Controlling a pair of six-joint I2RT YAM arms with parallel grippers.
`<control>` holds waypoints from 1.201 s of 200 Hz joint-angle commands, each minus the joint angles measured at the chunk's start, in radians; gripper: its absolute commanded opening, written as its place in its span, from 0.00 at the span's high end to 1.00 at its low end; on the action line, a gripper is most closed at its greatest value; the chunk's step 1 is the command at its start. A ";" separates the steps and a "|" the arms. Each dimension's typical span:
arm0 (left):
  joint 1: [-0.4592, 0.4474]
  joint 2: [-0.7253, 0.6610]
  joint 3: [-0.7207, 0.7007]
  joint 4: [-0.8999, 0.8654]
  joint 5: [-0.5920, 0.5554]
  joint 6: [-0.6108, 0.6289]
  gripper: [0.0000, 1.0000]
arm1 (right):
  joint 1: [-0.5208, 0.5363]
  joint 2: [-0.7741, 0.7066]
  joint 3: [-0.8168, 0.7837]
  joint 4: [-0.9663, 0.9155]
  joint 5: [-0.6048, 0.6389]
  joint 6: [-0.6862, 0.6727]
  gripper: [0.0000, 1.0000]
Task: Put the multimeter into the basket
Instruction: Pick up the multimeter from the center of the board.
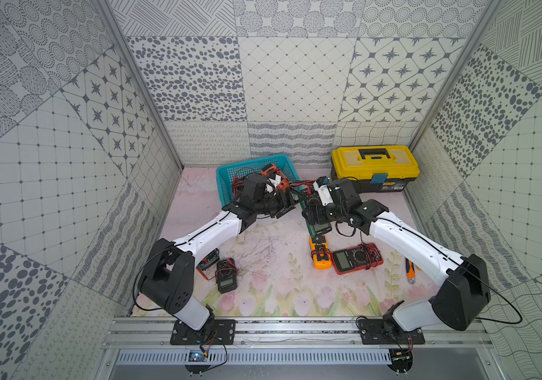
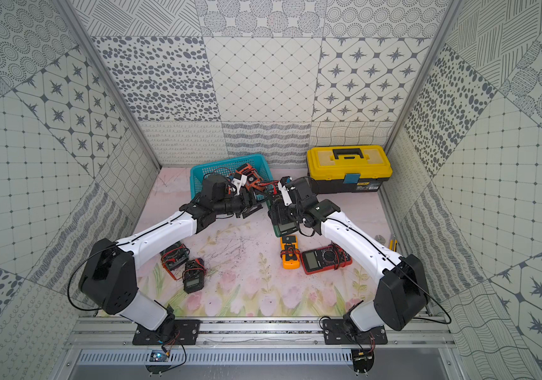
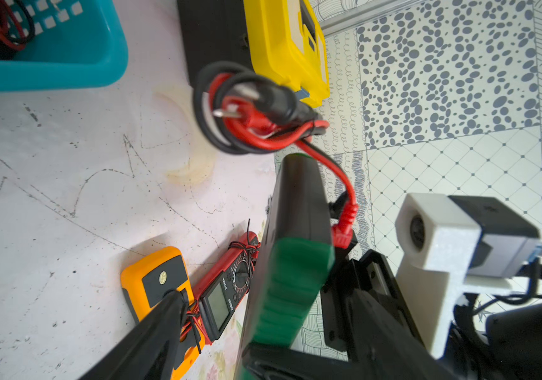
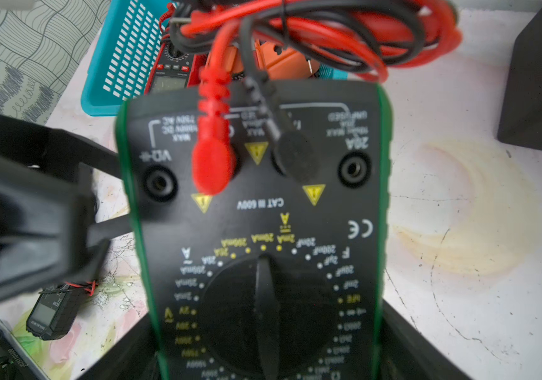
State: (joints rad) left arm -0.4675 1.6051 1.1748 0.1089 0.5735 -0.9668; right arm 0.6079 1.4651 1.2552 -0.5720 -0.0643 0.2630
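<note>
The right gripper (image 4: 269, 348) pinches the green multimeter (image 4: 256, 204) by its two long edges, level with the dial. It holds the meter clear of the table (image 1: 263, 237), just beside the near corner of the basket (image 1: 223, 179) and not in it.

The meter's face reads "CAT III 600V", "20A" and "UNFUSED". It also carries a CE mark and ranges such as "200mA", "20mA" and "hFE". A red plug and a black plug sit in the two middle sockets, and the leads (image 4: 345, 36) coil past the socket end.

The left gripper (image 1: 288, 204) has its jaws spread either side of the meter's thickness. One finger (image 3: 158, 329) stands apart from the black back. The other may touch the face, though blur hides the contact.

A red meter (image 4: 167, 70) and an orange meter (image 4: 283, 56) lie in the basket. On the table, an orange multimeter (image 1: 320, 258) and a red multimeter (image 1: 357, 258) lie side by side. The yellow-lidded toolbox (image 1: 375, 163) stands by the back wall.
</note>
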 commanded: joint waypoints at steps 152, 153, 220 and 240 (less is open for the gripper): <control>0.092 0.064 0.125 0.100 0.189 -0.024 1.00 | 0.032 -0.010 0.097 0.095 -0.009 0.077 0.22; 0.096 0.064 0.127 0.099 0.191 -0.023 1.00 | 0.032 -0.012 0.096 0.095 -0.008 0.079 0.18; 0.375 0.157 0.440 -0.237 0.325 0.212 1.00 | 0.014 -0.182 0.035 0.085 0.128 0.163 0.02; 0.452 0.227 0.545 -0.352 0.352 0.293 1.00 | 0.013 -0.216 0.021 0.047 0.181 0.174 0.02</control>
State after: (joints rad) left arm -0.1394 1.7512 1.5608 -0.0463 0.8112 -0.8780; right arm 0.6258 1.2945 1.2995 -0.4885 0.0181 0.3950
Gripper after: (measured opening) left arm 0.288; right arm 0.984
